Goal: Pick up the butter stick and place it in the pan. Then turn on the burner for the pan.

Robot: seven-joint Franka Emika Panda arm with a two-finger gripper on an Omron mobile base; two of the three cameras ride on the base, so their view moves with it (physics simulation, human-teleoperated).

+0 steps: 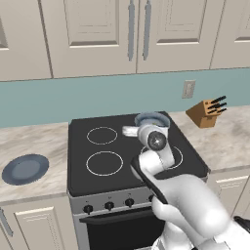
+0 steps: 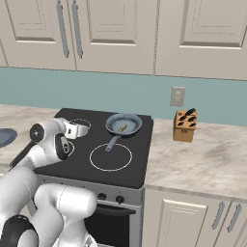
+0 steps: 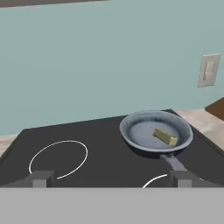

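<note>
The grey-blue pan sits on the back right zone of the black stovetop, its dark handle pointing toward me. The pale yellow butter stick lies inside it, right of centre. From the right base camera the butter stick is a small sliver in the pan. In the left base view the arm hides part of the pan. The pan covers its burner. My gripper hovers open and empty over the stove's middle, left of and short of the pan. It is also at gripper and gripper.
A knife block stands on the counter right of the stove, below a wall outlet. A dark-blue plate lies on the left counter. White-outlined rings mark other zones. Knobs line the stove front.
</note>
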